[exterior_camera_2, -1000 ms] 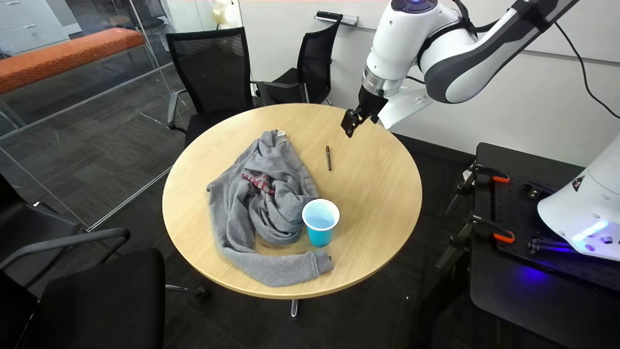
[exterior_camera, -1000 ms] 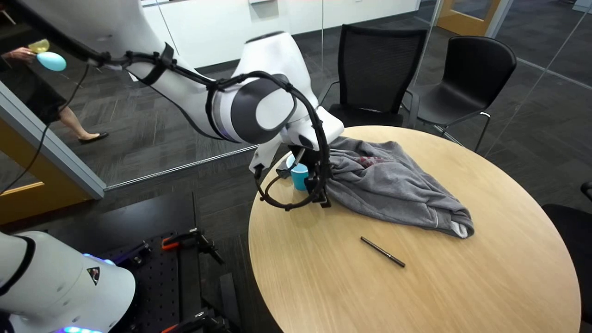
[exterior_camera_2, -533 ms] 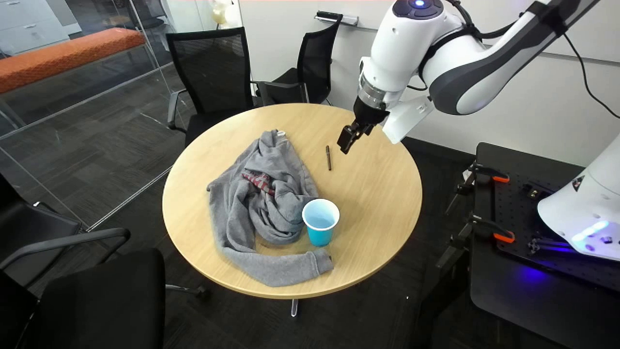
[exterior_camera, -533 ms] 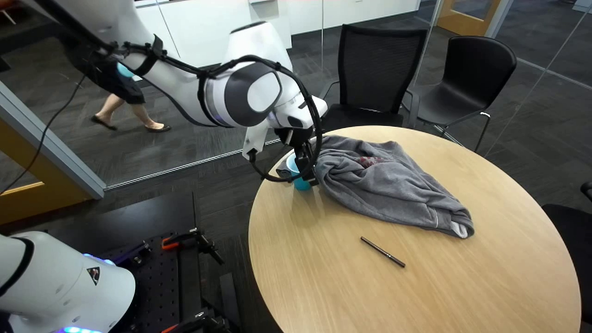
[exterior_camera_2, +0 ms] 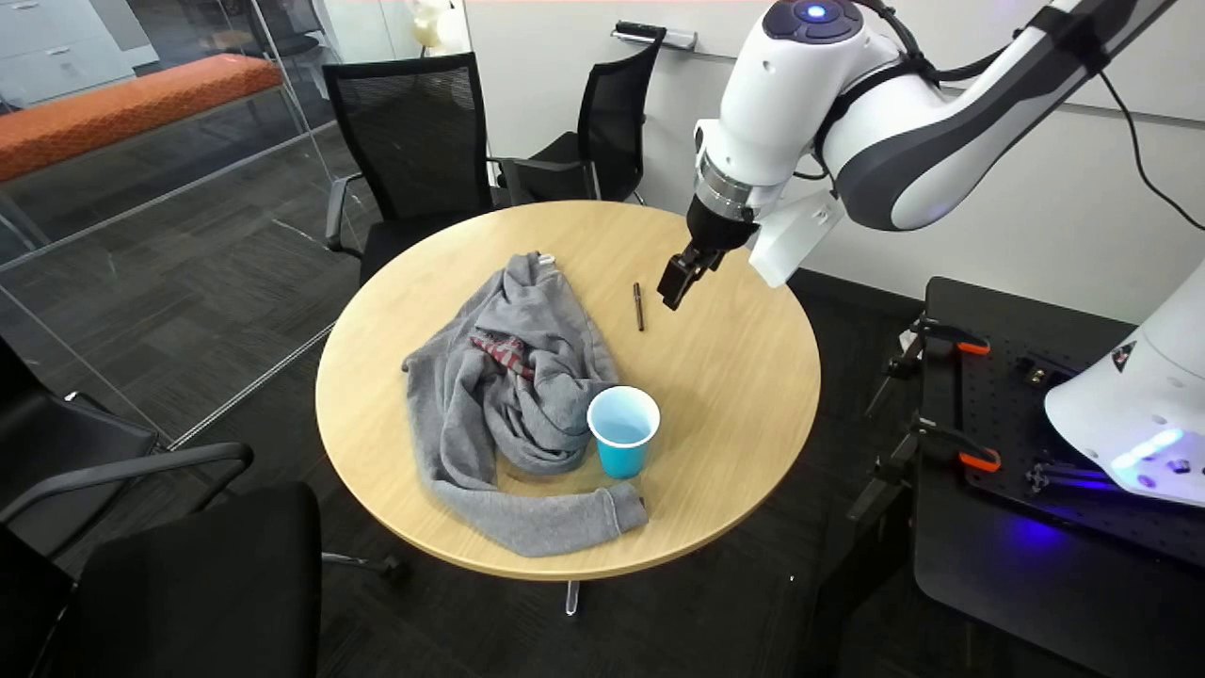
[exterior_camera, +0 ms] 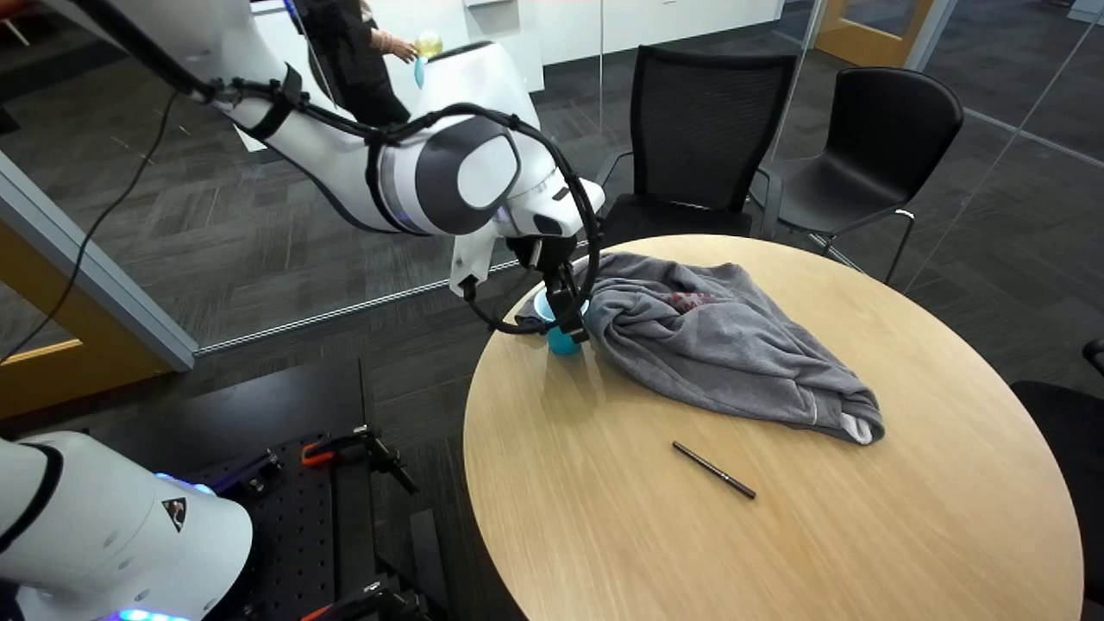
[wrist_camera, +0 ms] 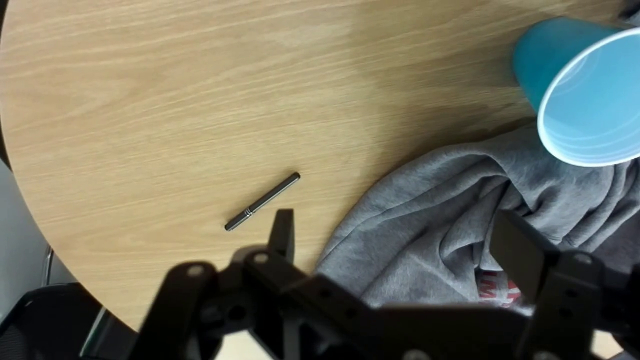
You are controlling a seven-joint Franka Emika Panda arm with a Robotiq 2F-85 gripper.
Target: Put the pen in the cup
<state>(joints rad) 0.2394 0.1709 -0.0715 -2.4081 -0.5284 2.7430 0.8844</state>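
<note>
Can see in both exterior views a round, pale wooden bench (exterior_camera: 845, 509). Note a jointed white-and-grey robot arm (exterior_camera_2: 885, 132) extended over its edge. Behind the bench, in an exterior view, find a black mesh-backed armchair (exterior_camera: 711, 129). Across part of the bench, find a crumpled grey fabric garment (exterior_camera_2: 537, 410) with a cuffed sleeve and a patch of red print. Above the bench, see a black two-fingered end effector (wrist_camera: 397, 235) with fingers set wide apart. Beside the garment, find a small, round turquoise cup (exterior_camera_2: 622, 457), white-rimmed and paler inside, standing upright; cannot tell touching from barely apart there. In an exterior view, see the cup partly covered by the end effector. Flat on the bench, see a thin, straight black pen (wrist_camera: 262, 201) with silvery bands, near the garment and well apart from the cup.
</note>
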